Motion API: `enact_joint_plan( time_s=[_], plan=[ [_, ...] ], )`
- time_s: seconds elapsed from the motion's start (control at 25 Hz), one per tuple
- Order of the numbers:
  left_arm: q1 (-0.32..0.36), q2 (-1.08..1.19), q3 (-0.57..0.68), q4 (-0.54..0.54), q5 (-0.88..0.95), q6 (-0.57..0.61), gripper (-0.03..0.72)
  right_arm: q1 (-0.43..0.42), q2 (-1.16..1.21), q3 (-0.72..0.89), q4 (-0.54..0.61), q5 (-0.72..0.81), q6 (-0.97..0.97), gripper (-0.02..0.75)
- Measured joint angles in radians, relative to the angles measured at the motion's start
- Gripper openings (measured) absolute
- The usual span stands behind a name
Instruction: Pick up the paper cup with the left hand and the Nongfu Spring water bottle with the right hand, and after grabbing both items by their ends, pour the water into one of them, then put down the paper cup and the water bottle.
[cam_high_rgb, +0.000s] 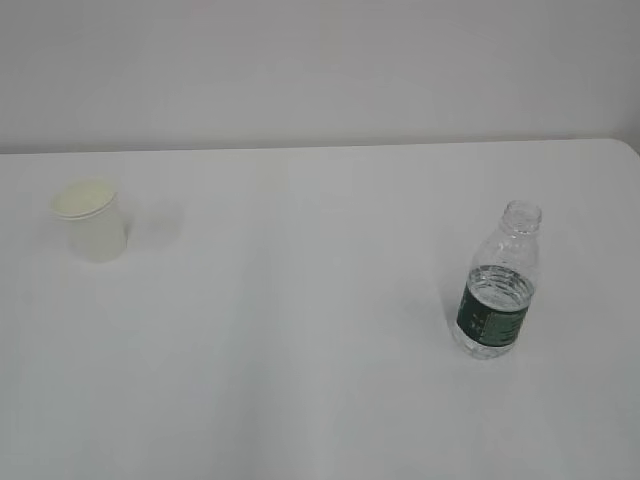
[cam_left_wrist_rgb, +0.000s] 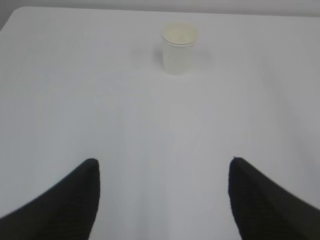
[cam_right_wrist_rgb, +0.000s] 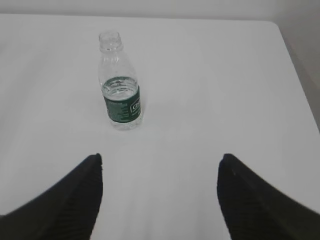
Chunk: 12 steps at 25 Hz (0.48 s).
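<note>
The left hand (cam_left_wrist_rgb: 162, 200) has its jaws spread wide and holds nothing; both black ribbed fingertips (cam_left_wrist_rgb: 75, 195) show at the lower edge of the left wrist view, with bare white tabletop (cam_left_wrist_rgb: 100, 100) between them. The paper cup (cam_left_wrist_rgb: 179, 47) stands upright well ahead of these jaws, slightly right of their centreline, apart from them.

The right hand (cam_right_wrist_rgb: 160, 195) likewise has its jaws spread wide and empty over the tabletop. The Nongfu Spring water bottle (cam_right_wrist_rgb: 120, 82) stands upright ahead of them, offset to the left, with no contact. Its neck is capless, and the water (cam_right_wrist_rgb: 121, 90) reaches about the top edge of the dark green label.

In the exterior view, the cup sits at far left and the bottle at right, well apart. Neither arm appears there.
</note>
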Motion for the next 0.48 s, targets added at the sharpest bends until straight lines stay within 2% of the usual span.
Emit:
enact_joint_plan(
  time_s=[0.48],
  plan=[
    [0.000, 0.139, -0.049, -0.009, -0.011, 0.000, 0.573, 0.000, 0.069, -0.050, 0.014, -0.027, -0.008, 0.535]
  ],
)
